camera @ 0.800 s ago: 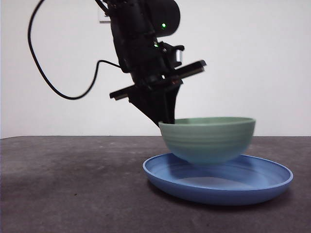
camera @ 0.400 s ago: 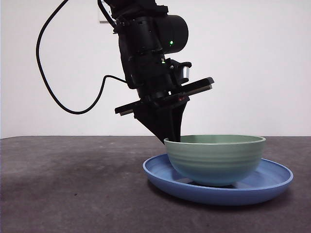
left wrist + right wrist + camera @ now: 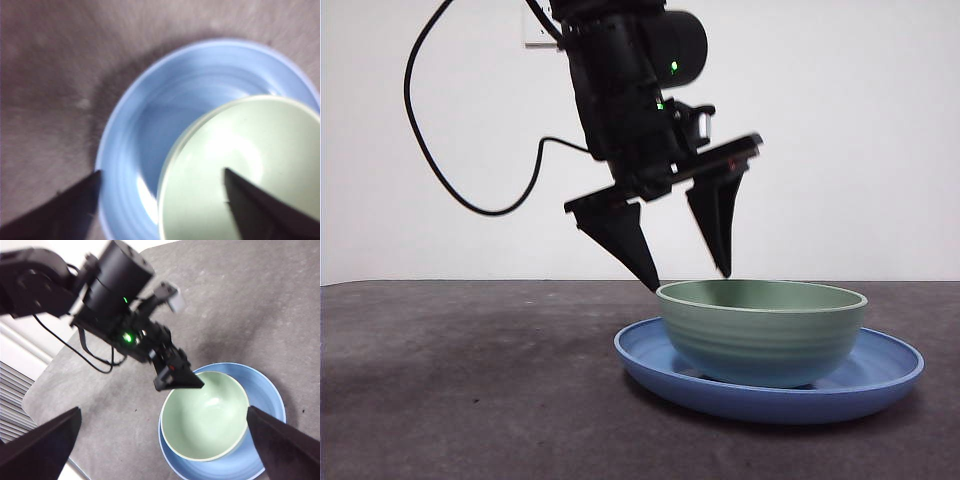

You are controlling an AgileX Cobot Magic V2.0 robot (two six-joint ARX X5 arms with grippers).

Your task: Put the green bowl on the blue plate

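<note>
The pale green bowl [image 3: 765, 335] sits upright inside the blue plate [image 3: 880, 385] on the dark table. My left gripper [image 3: 688, 280] is open just above the bowl's far-left rim, one jaw outside the rim and one over the bowl's inside, touching nothing. The left wrist view shows the bowl [image 3: 260, 150] resting off-centre in the plate [image 3: 145, 115] between the spread jaws of my left gripper [image 3: 161, 172]. My right gripper [image 3: 163, 410] is open and empty high above, looking down on the bowl [image 3: 205, 420], the plate [image 3: 267, 400] and the left arm [image 3: 120, 305].
The dark grey table [image 3: 470, 380] runs left of the plate. A white wall stands behind. A black cable [image 3: 450, 190] hangs from the left arm. The table's edge and a slatted panel [image 3: 15, 390] show in the right wrist view.
The bowl came down from above the plate and now rests in it. The left gripper's jaws opened, let go of the bowl's rim and rose slightly.
</note>
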